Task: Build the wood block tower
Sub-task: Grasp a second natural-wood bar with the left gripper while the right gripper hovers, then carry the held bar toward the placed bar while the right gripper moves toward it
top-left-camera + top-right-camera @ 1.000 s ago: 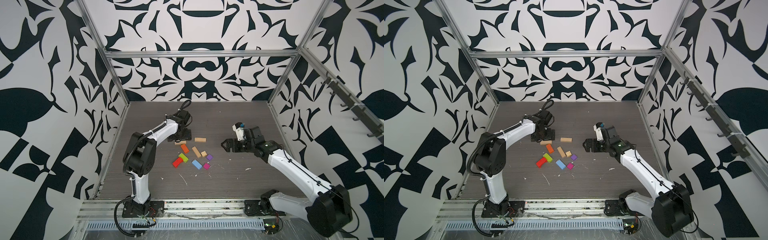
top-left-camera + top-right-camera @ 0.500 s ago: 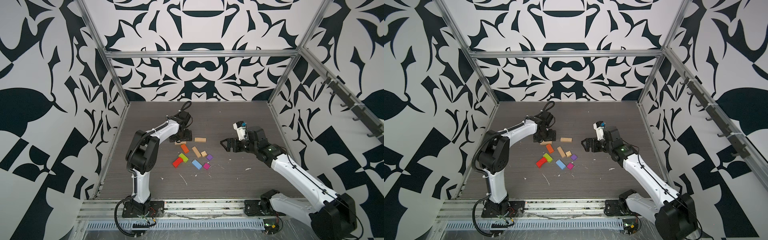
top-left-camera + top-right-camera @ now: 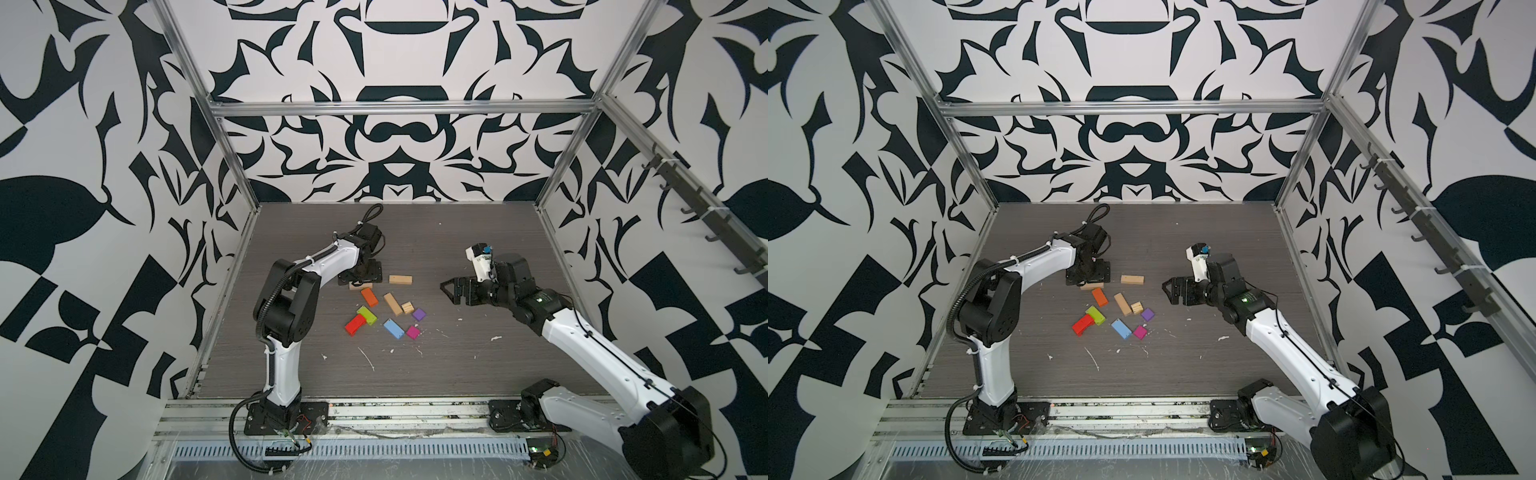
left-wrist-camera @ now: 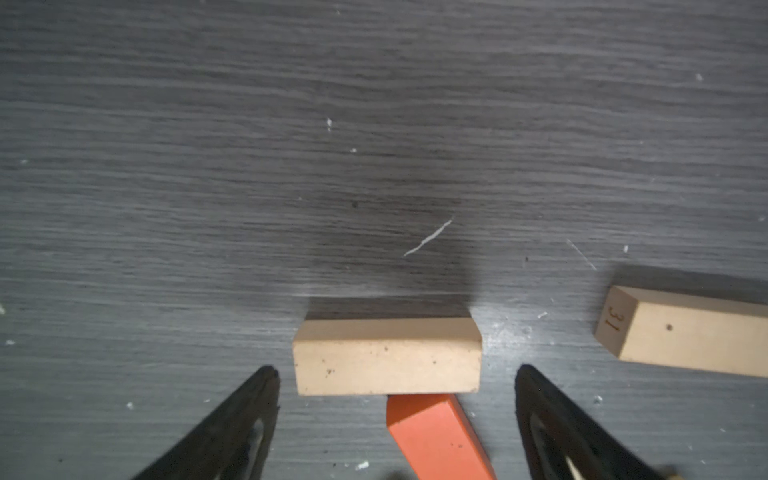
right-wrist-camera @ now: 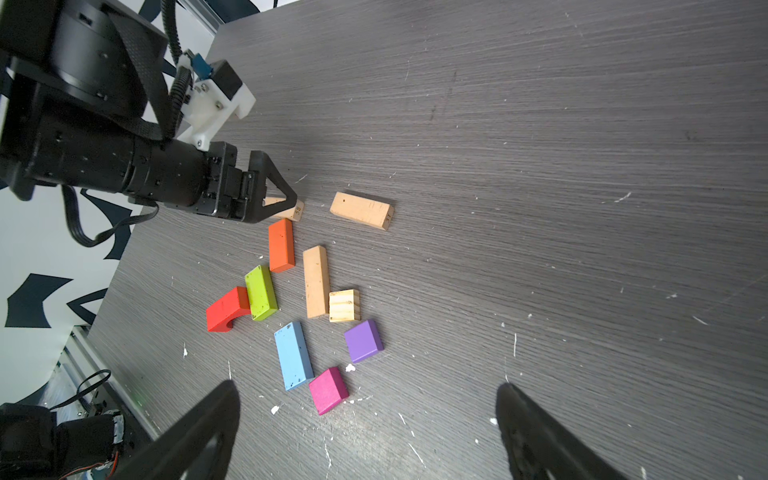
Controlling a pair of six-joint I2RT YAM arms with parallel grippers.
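Note:
No wood block tower shows; the wood blocks lie loose and flat on the dark table. My left gripper [image 3: 360, 279] is down at the cluster's far end, open, its fingers either side of a short tan block [image 4: 386, 357] with gaps on both sides. An orange block [image 4: 436, 436] touches that tan block. A second tan oblong [image 3: 400, 279] lies just right of it. Nearer lie a tan oblong [image 3: 392, 304], tan cube [image 3: 407, 308], purple cube [image 3: 419, 314], magenta cube [image 5: 328, 390], blue block [image 5: 293, 355], green block [image 5: 261, 292] and red block [image 5: 226, 309]. My right gripper [image 3: 445, 289] hovers open and empty, right of the cluster.
The table [image 3: 478, 365] carries white scuffs and crumbs. Aluminium frame posts [image 3: 232, 158] and patterned walls close it in on three sides. The arm bases [image 3: 274, 411] sit at the front rail.
The left gripper has settled lower around the short tan block and its jaws have narrowed a little. The right arm has edged slightly left, still open.

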